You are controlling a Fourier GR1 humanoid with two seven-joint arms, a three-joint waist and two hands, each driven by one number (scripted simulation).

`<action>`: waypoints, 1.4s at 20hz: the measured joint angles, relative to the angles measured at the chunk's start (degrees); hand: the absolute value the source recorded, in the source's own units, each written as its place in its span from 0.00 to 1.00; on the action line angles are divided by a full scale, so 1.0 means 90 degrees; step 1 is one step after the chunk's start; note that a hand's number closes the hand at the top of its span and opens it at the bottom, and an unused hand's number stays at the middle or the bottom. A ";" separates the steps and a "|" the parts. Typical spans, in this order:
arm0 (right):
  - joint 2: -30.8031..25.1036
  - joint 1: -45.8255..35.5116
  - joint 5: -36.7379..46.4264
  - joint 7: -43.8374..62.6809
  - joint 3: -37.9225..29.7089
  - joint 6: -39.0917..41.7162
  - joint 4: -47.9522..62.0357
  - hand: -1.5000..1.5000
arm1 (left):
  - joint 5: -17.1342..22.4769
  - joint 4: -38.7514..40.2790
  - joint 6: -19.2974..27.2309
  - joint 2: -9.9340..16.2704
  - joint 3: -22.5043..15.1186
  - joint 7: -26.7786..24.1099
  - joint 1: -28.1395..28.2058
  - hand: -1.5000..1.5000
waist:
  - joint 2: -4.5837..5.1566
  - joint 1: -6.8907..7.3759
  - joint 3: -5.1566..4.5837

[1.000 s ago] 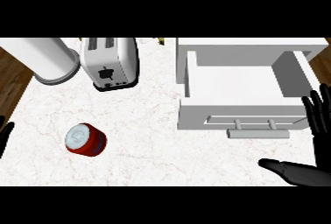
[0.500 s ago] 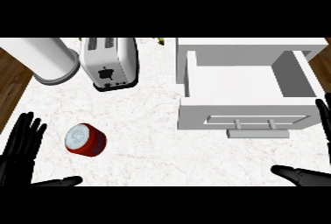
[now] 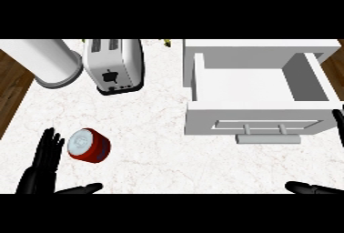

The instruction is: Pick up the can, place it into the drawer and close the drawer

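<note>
None of the task's three steps shows as done: the drawer [image 3: 259,88] stands pulled open and bare inside, its handle [image 3: 269,138] toward the robot, and the red can [image 3: 88,145] stands upright on the white marble counter [image 3: 161,150], well to the drawer's left and near the counter's lower left part. Picking it up, carrying it across to the drawer and pushing the drawer shut are all left to do, so the task sits at its very start. The left hand [image 3: 42,163] hovers just beside the can's left side, fingers straight and spread upward, thumb stretched out below, holding nothing. Of the right hand [image 3: 313,188] only a thumb at the lower right and fingertips at the right edge show; it looks open and holds nothing. A chrome toaster [image 3: 113,64] and a white cylinder [image 3: 48,61] stand at the counter's far left, and dark wood floor [image 3: 12,86] shows beyond the counter's left edge.
</note>
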 measured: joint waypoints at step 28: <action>0.0088 -0.0032 -0.0125 0.0637 -0.0495 0.0338 -0.0603 0.00 | 0.0411 0.5286 0.0080 0.0665 0.1099 -0.2505 -0.2248 0.00 | 0.0005 -0.0018 -0.0001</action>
